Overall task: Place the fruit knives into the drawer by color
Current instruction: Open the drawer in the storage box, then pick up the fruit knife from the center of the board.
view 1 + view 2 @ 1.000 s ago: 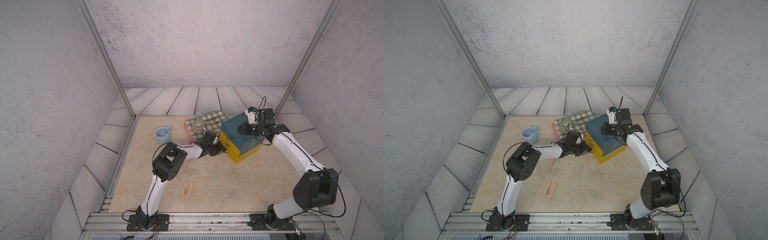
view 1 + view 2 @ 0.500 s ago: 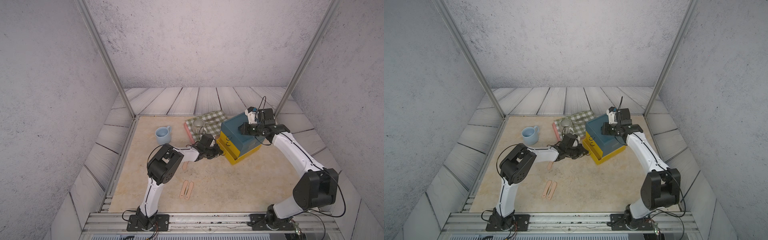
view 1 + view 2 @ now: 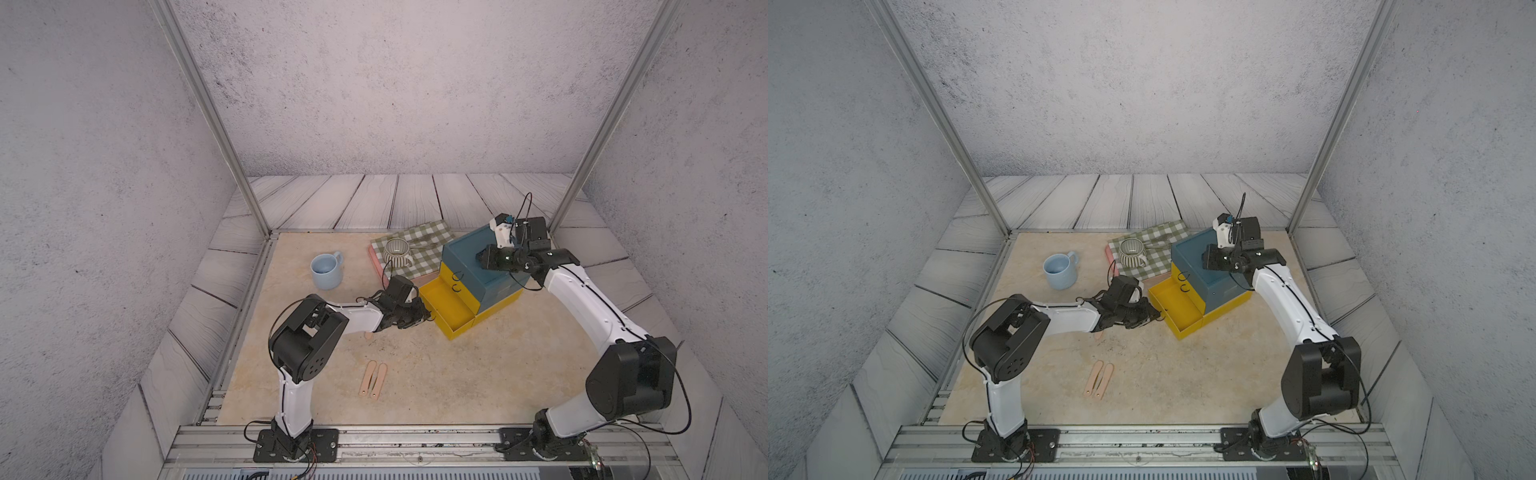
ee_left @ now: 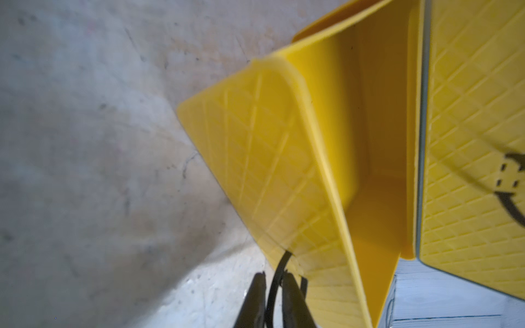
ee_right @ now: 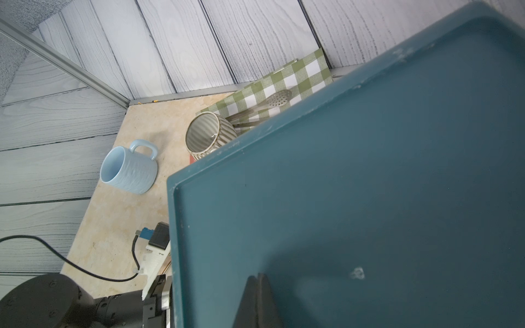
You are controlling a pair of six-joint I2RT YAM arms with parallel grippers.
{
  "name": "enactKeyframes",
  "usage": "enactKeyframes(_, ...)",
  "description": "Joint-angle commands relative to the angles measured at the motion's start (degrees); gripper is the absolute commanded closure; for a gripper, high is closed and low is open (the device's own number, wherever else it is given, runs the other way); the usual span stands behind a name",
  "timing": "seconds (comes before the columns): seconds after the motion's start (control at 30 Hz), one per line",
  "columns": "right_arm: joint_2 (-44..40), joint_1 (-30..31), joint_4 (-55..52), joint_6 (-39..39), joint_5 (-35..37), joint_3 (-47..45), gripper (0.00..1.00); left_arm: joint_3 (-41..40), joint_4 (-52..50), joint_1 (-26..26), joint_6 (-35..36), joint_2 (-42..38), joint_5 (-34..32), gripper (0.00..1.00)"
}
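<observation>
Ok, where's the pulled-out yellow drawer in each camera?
Both top views: the open yellow drawer is near the centre, sticking out of the chest's front.
Left wrist: it fills the middle, with its front panel and inside showing.
Right wrist: not in it; the chest's teal top fills the picture.
Shared landmark: the chest, seen in every view; the left wrist shows its closed yellow front.

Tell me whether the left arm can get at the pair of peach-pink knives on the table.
Probably yes. The peach-pink knives lie together on bare tabletop near its base, nothing over them. The left gripper must first leave the ring pull of the open drawer.
</observation>
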Motion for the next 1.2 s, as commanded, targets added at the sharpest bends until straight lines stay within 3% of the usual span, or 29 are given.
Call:
enactKeyframes(0.0,7.71,0.05,-23.84,0.12,5.86,-8.15,0.95,-0.2,-3.03,0.48,2.32,-1.87,-1.38,0.62)
enactKeyframes(0.1,7.52,0.05,-23.79,-0.05,5.83,-8.33,0.95,0.57,-4.86,0.57,3.21,-2.94,-2.66,0.51)
enactKeyframes(0.4,7.32,0.04,-23.76,0.03,5.8,-8.33,0.95,0.73,-14.11,0.57,8.0,-10.8,-7.43,0.46)
enactKeyframes(0.63,6.93,0.05,-24.06,-0.23,5.93,-8.46,0.94,4.72,-40.56,1.45,19.48,-19.35,-16.0,0.44)
enactKeyframes(0.77,6.7,0.07,-24.05,-0.48,6.23,-8.85,0.93,5.27,-53.81,6.35,28.97,-20.42,-18.28,0.44)
enactKeyframes(0.9,6.92,0.02,-23.82,-0.44,6.03,-9.11,0.93,2.2,-55.3,11.0,34.56,-21.83,-17.49,0.43)
enactKeyframes(1.07,6.99,0.13,-23.72,-0.32,5.95,-8.99,0.93,3.11,-55.51,11.24,39.41,-16.76,-21.43,0.43)
enactKeyframes(1.17,7.01,0.0,-23.78,-0.26,5.91,-8.76,0.93,4.74,-53.68,11.28,39.46,-12.7,-20.12,0.43)
